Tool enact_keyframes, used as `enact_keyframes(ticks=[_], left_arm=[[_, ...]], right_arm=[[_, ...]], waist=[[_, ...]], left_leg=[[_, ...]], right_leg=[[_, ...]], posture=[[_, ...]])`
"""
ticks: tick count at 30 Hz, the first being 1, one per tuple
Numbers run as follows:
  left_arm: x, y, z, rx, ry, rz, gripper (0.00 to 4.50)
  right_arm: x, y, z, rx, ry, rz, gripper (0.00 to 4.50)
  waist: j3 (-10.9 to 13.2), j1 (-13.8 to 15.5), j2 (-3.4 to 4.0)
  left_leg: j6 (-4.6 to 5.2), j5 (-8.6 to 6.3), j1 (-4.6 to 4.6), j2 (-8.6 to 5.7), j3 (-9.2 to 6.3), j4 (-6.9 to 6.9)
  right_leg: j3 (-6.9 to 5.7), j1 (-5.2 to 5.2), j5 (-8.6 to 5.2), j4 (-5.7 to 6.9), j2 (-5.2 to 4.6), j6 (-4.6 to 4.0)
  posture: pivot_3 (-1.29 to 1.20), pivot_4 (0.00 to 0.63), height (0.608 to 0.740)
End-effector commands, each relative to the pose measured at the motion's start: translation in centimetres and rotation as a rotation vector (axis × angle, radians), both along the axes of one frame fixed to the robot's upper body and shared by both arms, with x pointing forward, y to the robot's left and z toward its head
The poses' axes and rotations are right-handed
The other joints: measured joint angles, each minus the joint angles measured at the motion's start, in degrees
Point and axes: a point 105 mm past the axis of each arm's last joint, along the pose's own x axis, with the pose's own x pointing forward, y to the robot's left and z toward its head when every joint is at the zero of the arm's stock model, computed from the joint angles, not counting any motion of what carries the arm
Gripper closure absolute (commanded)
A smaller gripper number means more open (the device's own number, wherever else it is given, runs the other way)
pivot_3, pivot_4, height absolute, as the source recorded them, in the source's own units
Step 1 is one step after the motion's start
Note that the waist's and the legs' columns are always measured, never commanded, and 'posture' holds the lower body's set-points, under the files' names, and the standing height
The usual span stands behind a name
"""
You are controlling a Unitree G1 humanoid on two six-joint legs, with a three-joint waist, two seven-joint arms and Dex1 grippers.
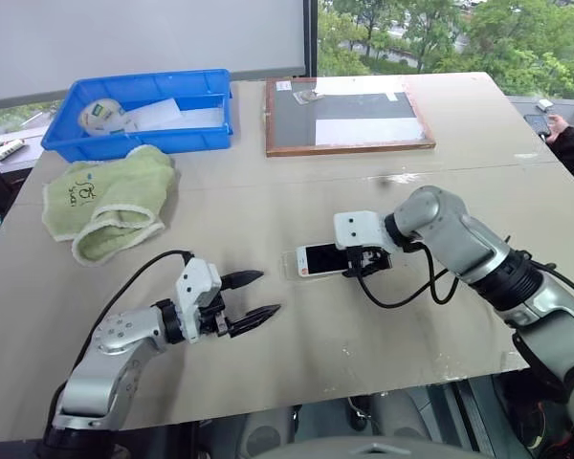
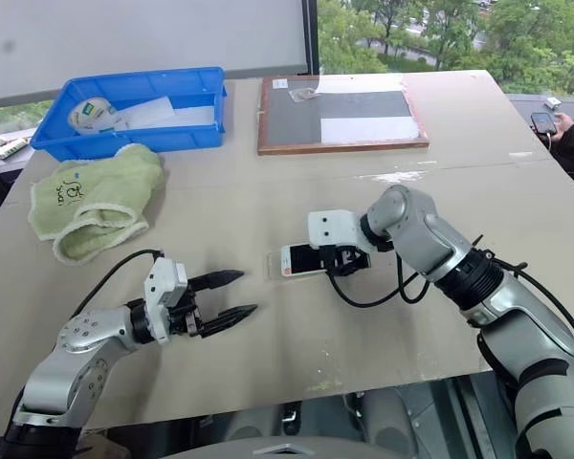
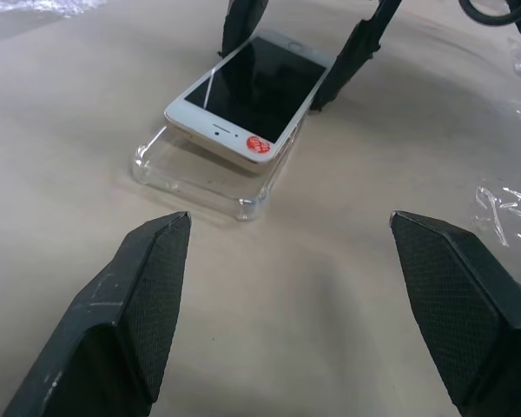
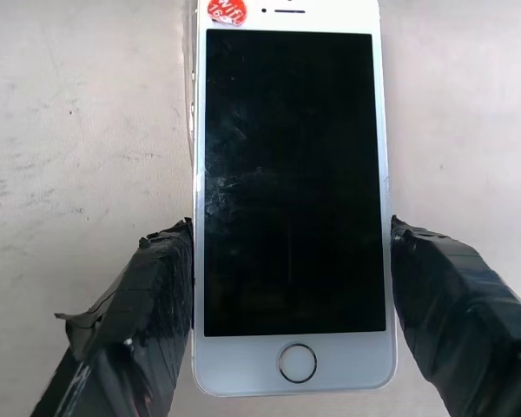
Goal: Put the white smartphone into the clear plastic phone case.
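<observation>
White smartphone [image 4: 291, 200] — right pincer [image 1: 365, 260] astride, angled down

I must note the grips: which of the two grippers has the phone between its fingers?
The right gripper: its fingers flank the white smartphone. The left gripper stands open over bare table.

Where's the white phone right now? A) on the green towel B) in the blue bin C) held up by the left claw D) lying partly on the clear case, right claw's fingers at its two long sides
D: the white smartphone rests tilted over the clear plastic phone case, between the right claw fingers.
</observation>
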Motion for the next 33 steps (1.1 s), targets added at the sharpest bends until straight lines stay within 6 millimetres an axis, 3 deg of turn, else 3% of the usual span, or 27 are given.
enact_keyframes(ticks=[1, 12, 25, 33], left_arm=[[-0.3, -0.3, 0.2, -0.002, -0.026, -0.019, 0.7], [-0.7, 0.0, -0.4, -0.002, -0.022, -0.013, 0.7], [-0.4, 0.0, -0.9, -0.003, -0.02, -0.02, 0.7], [-0.2, 0.1, -0.9, -0.002, -0.025, -0.018, 0.7]], right_arm=[[0.1, -0.1, -0.6, -0.067, -0.02, 0.029, 1.56], [-0.2, 0.7, -0.7, -0.056, 0.013, 0.025, 1.56], [-1.0, 0.0, -1.7, -0.161, 0.022, 0.108, 1.56], [0.4, 0.0, -1.9, -0.122, 0.019, 0.016, 1.56]], waist=[[0.0, 0.0, 0.0], [-0.1, -0.2, -0.01], [-0.1, -0.7, 0.0], [-0.1, -0.9, -0.02]], left_leg=[[0.0, 0.0, 0.02, 0.0, 0.01, 0.0], [0.0, 0.0, 0.23, 0.05, 0.12, 0.0], [0.0, -0.01, 0.24, 0.04, 0.18, 0.0], [0.0, -0.01, 0.29, 0.04, 0.19, 0.0]], right_leg=[[0.0, 0.01, 0.0, 0.0, 0.0, 0.0], [0.09, 0.12, -0.08, 0.06, 0.0, 0.13], [0.13, 0.12, -0.06, 0.08, -0.04, 0.09], [0.14, 0.12, -0.07, 0.08, -0.06, 0.11]], posture=[[0.0, 0.15, 0.74], [0.0, 0.15, 0.74], [0.0, 0.15, 0.74], [0.0, 0.15, 0.74]])
